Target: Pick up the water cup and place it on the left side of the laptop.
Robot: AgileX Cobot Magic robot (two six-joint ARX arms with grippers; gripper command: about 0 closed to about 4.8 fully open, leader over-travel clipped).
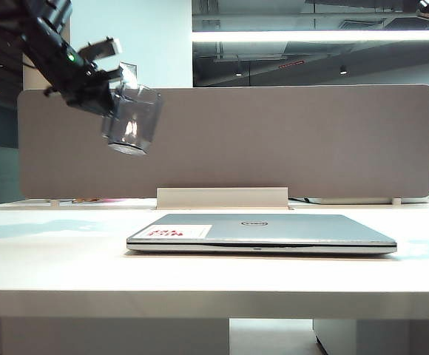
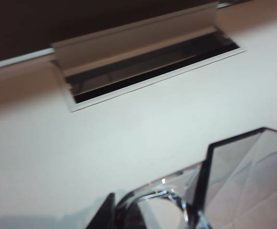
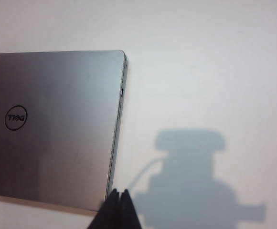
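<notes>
In the exterior view the left pincer [image 1: 105, 83] hangs high over the far left of the counter [image 1: 59, 259], pinching the water cup [image 1: 132, 118] by its upper part. The cup is well off the counter, tilted, its base swung toward the camera. The laptop [image 1: 262, 232] lies closed at the middle, with bare counter to its left. Lowered at this tilt, the cup would likely land on an edge of its base and tip over.

The left wrist view shows the cup [image 2: 234, 186] close under the camera, its faceted wall and rim over pale counter [image 2: 81, 157], with a cable slot [image 2: 148, 62] farther off. The pincer's dark fingertips show at the bottom edge; on smooth plastic the grip could slip.

In the right wrist view the right pincer [image 3: 118, 202] is pressed together and holds nothing, hovering over the laptop's [image 3: 52, 124] right corner. Parked there it is clear of the cup's path, but dropping could knock the lid.
</notes>
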